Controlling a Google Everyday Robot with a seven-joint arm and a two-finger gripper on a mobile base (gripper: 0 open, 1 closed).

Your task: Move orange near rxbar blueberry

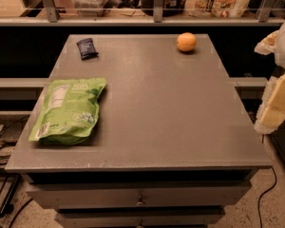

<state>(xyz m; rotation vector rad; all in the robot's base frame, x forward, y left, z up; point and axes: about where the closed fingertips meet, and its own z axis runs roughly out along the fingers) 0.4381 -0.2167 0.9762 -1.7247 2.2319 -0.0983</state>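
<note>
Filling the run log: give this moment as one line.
orange back right of table | rxbar blueberry back left, apart | gripper at right edge, off orange

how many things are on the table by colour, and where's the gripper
orange: 1, the orange
navy blue: 1, the rxbar blueberry
green: 1, the green bag
total: 3
The gripper is at the right edge of the view, beside the table and away from all three.
</note>
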